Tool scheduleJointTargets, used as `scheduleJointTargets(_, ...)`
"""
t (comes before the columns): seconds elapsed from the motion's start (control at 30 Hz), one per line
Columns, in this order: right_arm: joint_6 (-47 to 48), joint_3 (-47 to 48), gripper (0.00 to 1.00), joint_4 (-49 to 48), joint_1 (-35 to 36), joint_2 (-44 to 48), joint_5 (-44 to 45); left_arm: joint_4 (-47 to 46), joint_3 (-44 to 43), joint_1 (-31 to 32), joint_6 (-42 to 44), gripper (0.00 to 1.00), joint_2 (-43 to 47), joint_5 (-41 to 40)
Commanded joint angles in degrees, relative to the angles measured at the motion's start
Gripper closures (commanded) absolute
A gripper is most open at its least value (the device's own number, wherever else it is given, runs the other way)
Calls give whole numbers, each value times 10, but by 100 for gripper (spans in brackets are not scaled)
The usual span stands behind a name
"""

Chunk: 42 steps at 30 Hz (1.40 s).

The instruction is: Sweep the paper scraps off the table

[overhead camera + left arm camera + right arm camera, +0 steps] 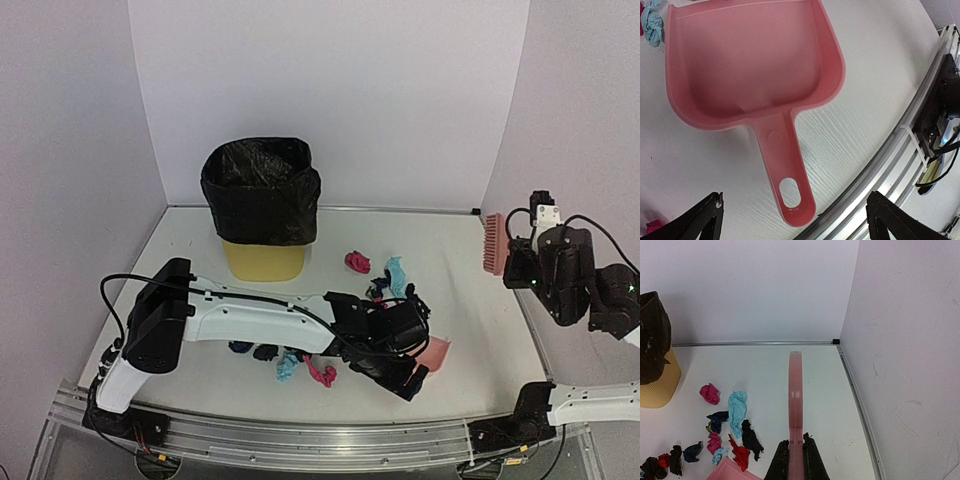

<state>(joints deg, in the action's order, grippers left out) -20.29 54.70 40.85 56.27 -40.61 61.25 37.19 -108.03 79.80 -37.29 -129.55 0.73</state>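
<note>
Paper scraps in pink (357, 262), light blue (395, 275), red and navy lie scattered mid-table; the right wrist view shows a pink wad (710, 393), a light blue one (737, 407) and a black one (751, 437). The pink dustpan (755, 65) lies flat near the front rail, with its handle (787, 185) pointing between the spread fingers of my left gripper (795, 227), which is open and hovers above it without touching. My right gripper (796, 455) is shut on the pink hand brush (795, 390), held in the air at the right side (493, 243).
A yellow bin lined with a black bag (260, 190) stands at the back left of the table (190, 250). The aluminium rail (900, 150) runs close in front of the dustpan handle. White walls enclose the back and both sides.
</note>
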Motion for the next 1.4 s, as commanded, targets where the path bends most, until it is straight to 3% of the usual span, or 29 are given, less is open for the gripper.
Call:
scheduleJointTargets(0.0, 9, -6, 100, 2, 0, 17, 6, 34, -56, -4, 19, 4, -35, -15)
scheduleJointTargets(0.3, 14, -12, 100, 5, 0, 37, 2, 49, -116, -4, 21, 14, -90, -42)
scheduleJointTargets(0.63, 21, -15, 100, 9, 0, 62, 4, 67, -143, -2, 12, 34, -124, -84)
scheduleJointTargets(1.07, 22, -9, 100, 21, 1, 68, 2, 84, -159, 3, 23, 68, -116, -110)
scheduleJointTargets(1.27, 11, -4, 100, 37, 1, 71, 2, 56, -117, 4, 51, 96, -64, -104)
scheduleJointTargets(1.37, 10, -3, 100, 42, 0, 70, -6, 39, -88, 5, 63, 100, -27, -95)
